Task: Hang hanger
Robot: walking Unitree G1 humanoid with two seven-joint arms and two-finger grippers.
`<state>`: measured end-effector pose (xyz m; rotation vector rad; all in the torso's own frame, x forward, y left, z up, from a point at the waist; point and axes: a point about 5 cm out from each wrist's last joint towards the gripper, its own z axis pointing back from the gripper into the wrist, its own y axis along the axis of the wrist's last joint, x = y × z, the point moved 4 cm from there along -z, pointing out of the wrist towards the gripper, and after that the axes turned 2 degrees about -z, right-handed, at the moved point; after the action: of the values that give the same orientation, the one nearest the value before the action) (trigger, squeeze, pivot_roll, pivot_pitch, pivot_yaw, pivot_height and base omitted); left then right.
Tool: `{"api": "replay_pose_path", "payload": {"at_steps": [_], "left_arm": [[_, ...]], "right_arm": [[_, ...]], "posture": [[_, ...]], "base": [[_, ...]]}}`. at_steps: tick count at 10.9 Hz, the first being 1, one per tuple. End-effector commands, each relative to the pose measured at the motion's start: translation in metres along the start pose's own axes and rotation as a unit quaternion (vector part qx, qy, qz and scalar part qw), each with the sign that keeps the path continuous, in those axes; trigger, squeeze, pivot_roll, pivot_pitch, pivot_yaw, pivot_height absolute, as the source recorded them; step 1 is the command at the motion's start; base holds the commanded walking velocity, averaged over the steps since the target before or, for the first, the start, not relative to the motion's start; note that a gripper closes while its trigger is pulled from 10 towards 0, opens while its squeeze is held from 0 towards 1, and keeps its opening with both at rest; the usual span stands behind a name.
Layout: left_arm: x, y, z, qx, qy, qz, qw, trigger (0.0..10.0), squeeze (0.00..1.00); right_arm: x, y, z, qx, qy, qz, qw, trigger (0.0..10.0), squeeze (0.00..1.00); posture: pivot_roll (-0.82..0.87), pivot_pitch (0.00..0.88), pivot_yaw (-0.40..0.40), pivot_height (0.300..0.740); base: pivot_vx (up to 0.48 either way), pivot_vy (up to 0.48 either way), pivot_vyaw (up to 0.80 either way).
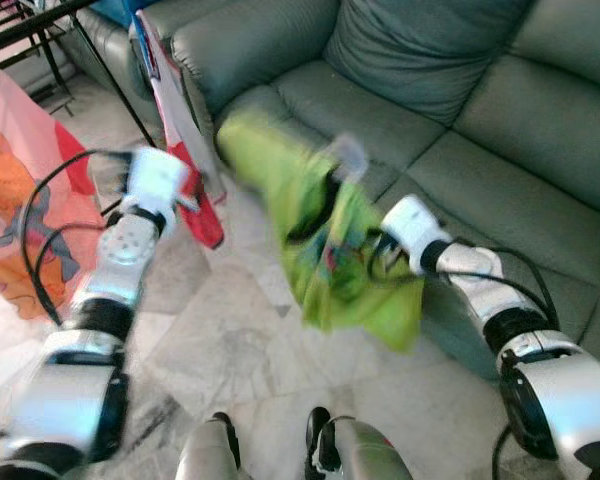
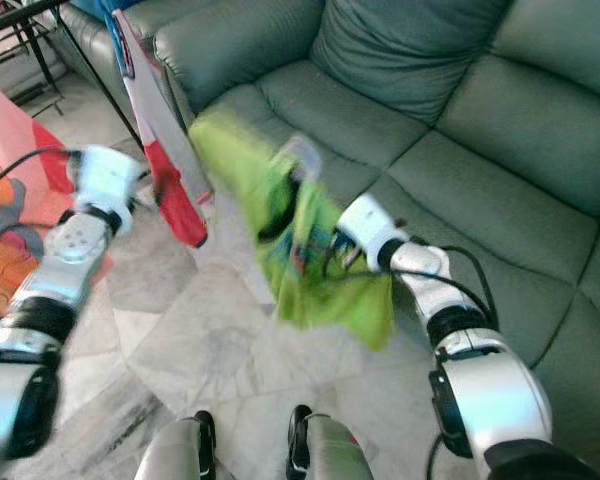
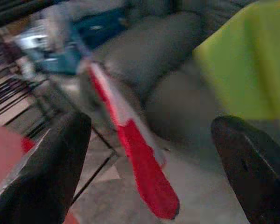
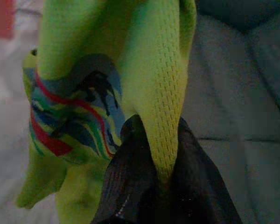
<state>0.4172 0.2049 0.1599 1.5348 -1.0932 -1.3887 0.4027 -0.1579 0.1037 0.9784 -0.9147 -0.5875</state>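
- Over the floor just in front of the sofa [image 1: 500, 110], at about one o'clock from my feet, my right gripper [image 4: 161, 172] was pinched shut on a fold of the green shirt [image 1: 340, 250], and the cloth hung down from it, clear of the floor [image 1: 240, 340].
- At ten o'clock my left gripper [image 3: 149, 158] hung with its fingers [image 3: 46, 172] spread wide and nothing between them, pointing at the red and white cloth [image 1: 195, 190] that dangled from the dark rack [image 1: 40, 25].
- I could not pick out a hanger with any certainty; a pale blurred shape at the top of the shirt may have been its hook, and I judged the hanger was inside the shirt.
- Both head views were smeared, so I judged it best to let the picture settle before committing to a reach.
- To do this step well I reckoned I should keep the right pinch firm, bring the shirt toward the rack at eleven o'clock, and use the free left gripper to steady the hook.
- I also meant to keep the shirt from snagging the red and white cloth beside it.
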Motion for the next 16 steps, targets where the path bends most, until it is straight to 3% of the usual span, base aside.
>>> {"api": "replay_pose_path", "payload": {"at_steps": [1, 2, 3, 4, 5, 6, 8, 11, 12, 16], "left_arm": [[-0.007, 0.002, 0.002, 0.009, 0.033, 0.01, 0.999, 10.0, 1.0], [-0.008, -0.007, 0.007, -0.004, 0.058, 0.024, 0.998, 10.0, 1.0], [-0.008, -0.013, 0.009, -0.016, 0.07, 0.045, 0.996, 10.0, 1.0], [-0.009, -0.011, 0.01, -0.012, 0.094, 0.042, 0.995, 10.0, 0.37], [-0.011, -0.011, 0.011, -0.014, 0.115, 0.029, 0.993, 10.0, 0.0], [-0.006, -0.014, 0.013, -0.016, 0.107, 0.039, 0.993, 10.0, 0.0], [0.0, -0.019, 0.015, -0.027, 0.113, 0.043, 0.992, 10.0, 0.0], [-0.014, -0.018, 0.018, -0.036, 0.182, 0.03, 0.982, 10.0, 0.0], [-0.014, -0.02, 0.018, -0.042, 0.188, 0.031, 0.981, 10.0, 0.0], [-0.007, -0.021, 0.031, -0.024, 0.165, -0.011, 0.986, 10.0, 0.0]], "right_arm": [[0.005, 0.013, -0.003, 0.031, -0.027, -0.029, 0.999, 0.0, 0.0], [-0.004, 0.012, -0.007, 0.039, -0.052, -0.06, 0.996, 4.0, 0.0], [-0.009, 0.015, -0.01, 0.047, -0.072, -0.083, 0.993, 8.7, 0.0], [-0.008, 0.021, -0.012, 0.062, -0.103, -0.101, 0.988, 10.0, 0.0], [-0.008, 0.025, -0.012, 0.078, -0.115, -0.115, 0.984, 10.0, 0.0], [-0.009, 0.03, -0.008, 0.104, -0.119, -0.107, 0.982, 10.0, 0.0], [-0.008, 0.028, -0.007, 0.102, -0.138, -0.11, 0.979, 10.0, 0.0], [-0.008, 0.028, -0.005, 0.105, -0.136, -0.124, 0.977, 10.0, 0.0], [-0.003, 0.031, -0.003, 0.114, -0.145, -0.147, 0.972, 10.0, 0.0], [-0.003, 0.024, 0.019, 0.132, -0.154, -0.158, 0.966, 10.0, 0.0]], "posture": [[-0.07, 0.186, -0.026, 0.74], [-0.08, 0.186, -0.021, 0.74], [-0.08, 0.186, -0.021, 0.74], [-0.09, 0.182, -0.025, 0.74], [-0.09, 0.182, -0.025, 0.74], [-0.09, 0.182, -0.025, 0.74], [-0.09, 0.183, -0.027, 0.74], [-0.1, 0.184, -0.026, 0.74], [-0.1, 0.183, -0.027, 0.74], [-0.09, 0.182, -0.027, 0.74]], "base": [[0.0, 0.0, 0.0], [0.0, 0.0, 0.0], [0.0, 0.0, 0.0], [0.0, 0.0, 0.0], [0.0, 0.0, 0.0], [0.0, 0.0, 0.8], [0.0, 0.0, 0.8], [0.0, 0.0, 0.8], [0.0, 0.0, 0.8], [0.0, 0.0, 0.8]]}}
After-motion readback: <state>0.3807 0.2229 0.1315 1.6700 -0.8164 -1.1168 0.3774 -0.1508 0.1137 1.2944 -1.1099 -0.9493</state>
